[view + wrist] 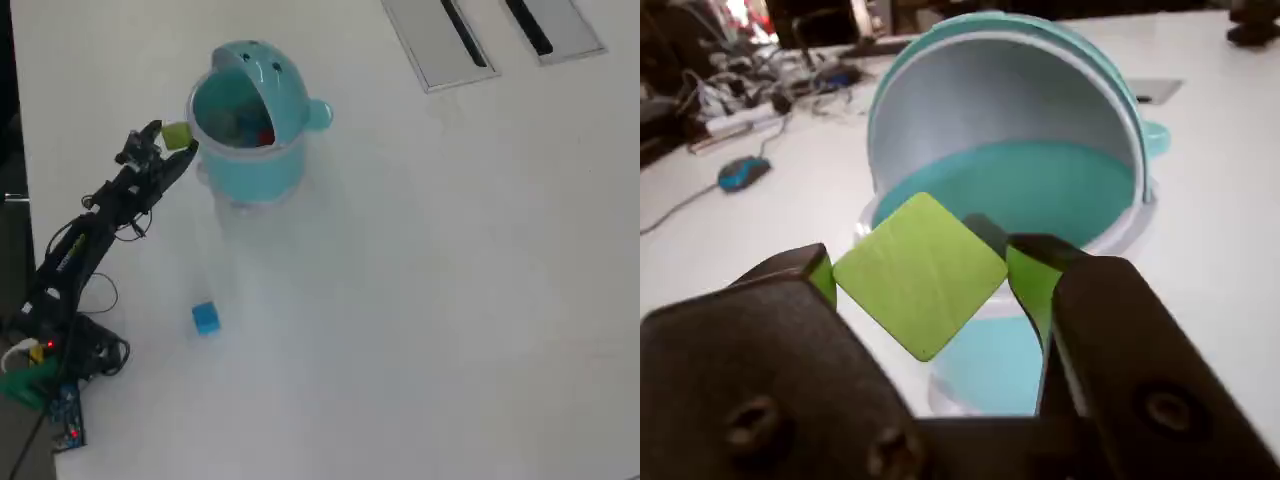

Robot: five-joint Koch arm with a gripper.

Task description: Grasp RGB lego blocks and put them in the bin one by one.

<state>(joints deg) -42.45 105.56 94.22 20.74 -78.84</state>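
My gripper is shut on the yellowish-green block, held by two corners just before the bin's rim. The teal-blue bin stands open with its domed lid tipped back. In the overhead view the gripper holds the green block at the left edge of the bin. The red block lies inside the bin. The blue block sits on the white table, below the bin in that view.
The white table spreads to the right. Two grey cable hatches lie at the top. The arm's base and wires are at the lower left. A blue mouse and cables lie at the far left.
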